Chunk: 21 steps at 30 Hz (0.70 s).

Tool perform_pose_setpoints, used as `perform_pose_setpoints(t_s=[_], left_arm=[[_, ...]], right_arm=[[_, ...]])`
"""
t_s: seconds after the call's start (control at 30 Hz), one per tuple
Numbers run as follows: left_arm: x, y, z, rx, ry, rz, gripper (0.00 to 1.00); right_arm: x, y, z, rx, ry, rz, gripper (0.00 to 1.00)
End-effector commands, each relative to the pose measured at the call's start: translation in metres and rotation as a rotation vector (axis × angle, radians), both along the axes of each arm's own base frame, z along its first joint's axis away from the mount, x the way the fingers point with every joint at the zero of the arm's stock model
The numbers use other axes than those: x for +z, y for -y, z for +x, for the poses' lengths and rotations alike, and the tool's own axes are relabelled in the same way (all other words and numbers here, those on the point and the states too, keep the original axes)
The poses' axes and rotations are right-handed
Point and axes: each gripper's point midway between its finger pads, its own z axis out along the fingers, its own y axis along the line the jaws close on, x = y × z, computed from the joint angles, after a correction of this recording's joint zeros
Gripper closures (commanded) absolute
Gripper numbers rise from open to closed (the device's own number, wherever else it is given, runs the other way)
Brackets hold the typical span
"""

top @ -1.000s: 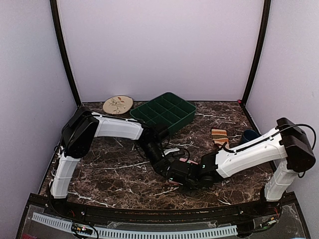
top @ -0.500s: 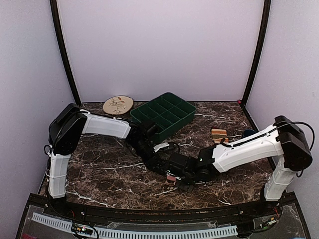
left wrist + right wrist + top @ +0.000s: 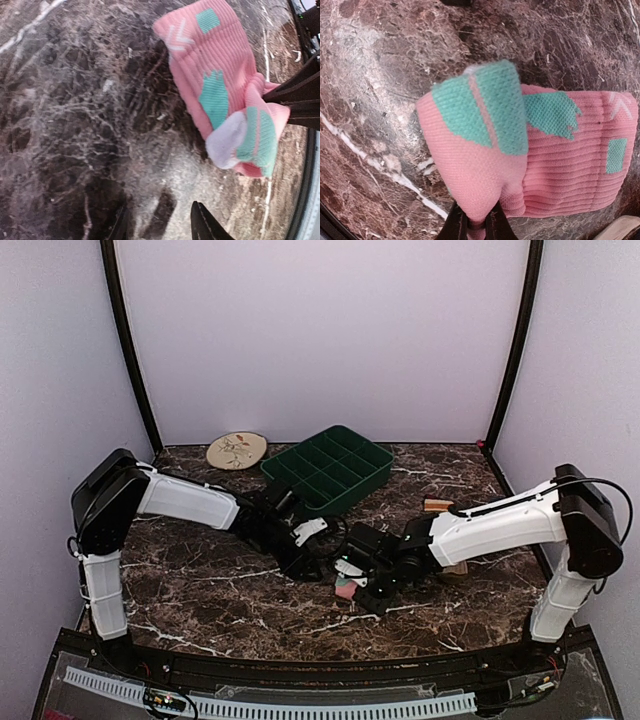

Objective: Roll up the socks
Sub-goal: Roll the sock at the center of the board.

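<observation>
Right wrist: folded pink, mint-patched sock (image 3: 555,170)

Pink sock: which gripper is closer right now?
Right. The right gripper has its fingers pinched on a folded end of the pink sock; the left gripper sits open beside it, not touching.

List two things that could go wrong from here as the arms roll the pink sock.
1. The right end effector pinches only a thin edge of the folded pink sock. That fold could slip out and flop flat again.
2. The left end effector hangs open near the sock, holding nothing, so the sock's free end may drag across the marble table rather than roll.
</observation>
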Motion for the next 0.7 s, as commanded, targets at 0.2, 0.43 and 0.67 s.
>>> perform_pose_setpoints(t_s=[0.2, 0.43, 0.67], left_arm=[[-0.018, -0.012, -0.002, 0.043, 0.271, 0.110, 0.55], [-0.026, -0.029, 0.000, 0.116, 0.303, 0.151, 0.55], [-0.021, -0.030, 0.012, 0.153, 0.356, 0.182, 0.55]], right_arm=[[0.003, 0.006, -0.004, -0.056, -0.180, 0.073, 1.00], [0.002, 0.009, -0.006, -0.045, -0.225, 0.090, 1.00], [-0.001, 0.006, -0.009, -0.039, -0.249, 0.098, 1.00]])
